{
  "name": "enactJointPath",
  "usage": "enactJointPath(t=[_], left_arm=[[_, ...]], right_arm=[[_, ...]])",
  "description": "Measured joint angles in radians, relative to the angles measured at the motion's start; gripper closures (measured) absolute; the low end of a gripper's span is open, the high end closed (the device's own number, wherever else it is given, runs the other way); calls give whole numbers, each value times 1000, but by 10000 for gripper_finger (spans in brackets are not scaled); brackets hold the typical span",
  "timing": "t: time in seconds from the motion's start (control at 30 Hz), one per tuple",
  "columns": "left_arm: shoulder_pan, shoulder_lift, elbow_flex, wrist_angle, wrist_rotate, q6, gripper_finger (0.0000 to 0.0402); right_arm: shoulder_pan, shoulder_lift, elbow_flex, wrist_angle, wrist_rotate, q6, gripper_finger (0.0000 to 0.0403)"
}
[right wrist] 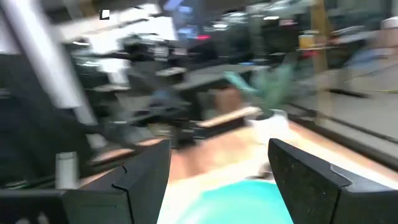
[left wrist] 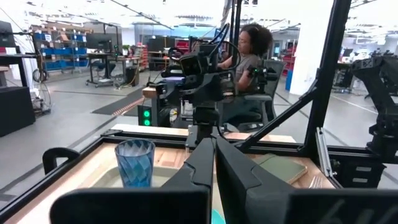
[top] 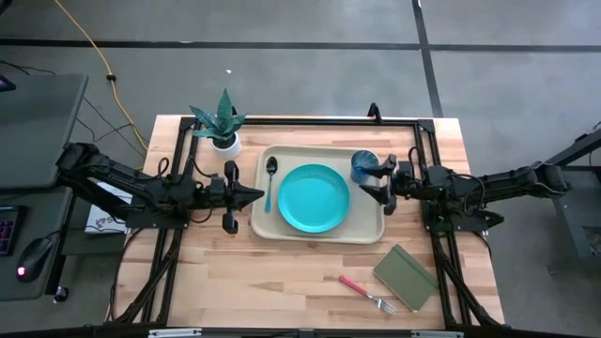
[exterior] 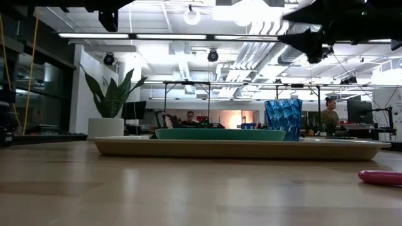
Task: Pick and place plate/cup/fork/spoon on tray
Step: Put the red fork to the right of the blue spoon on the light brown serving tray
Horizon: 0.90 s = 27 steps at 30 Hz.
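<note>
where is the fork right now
In the high view the fork lies on the bare table, off the tray, near the front edge, just left of the olive notebook.

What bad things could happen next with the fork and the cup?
The fork is not on the tray yet. It lies right beside the green notebook, so an end effector reaching for it might bump the notebook. The cup stands in the tray's corner, close to the open right end effector. A careless swing could tip the cup over.

Overhead, table-level and two facing wrist views share the tray [top: 265, 223].
</note>
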Motion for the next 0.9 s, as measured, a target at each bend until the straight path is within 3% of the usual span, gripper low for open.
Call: enactJointPath(t=[0.1,0.17,0.3,0.43,0.6,0.73,0.9], left_arm=[[0,0,0,0,0,0,401],[0,0,0,1,0,0,401],[0,0,0,0,0,-1,401],[0,0,0,1,0,-1,401],[0,0,0,1,0,-1,401],[0,0,0,1,0,-1,401],[0,0,0,1,0,-1,401]], right_arm=[[44,19,9,61,-89,16,142],[99,48,63,17,-63,-15,142],[217,145,262,-340,90,10,142],[352,303,494,-764,100,225,142],[548,547,723,-1153,78,601,142],[675,751,890,-1367,61,864,142],[742,968,1063,-1476,32,1021,142]])
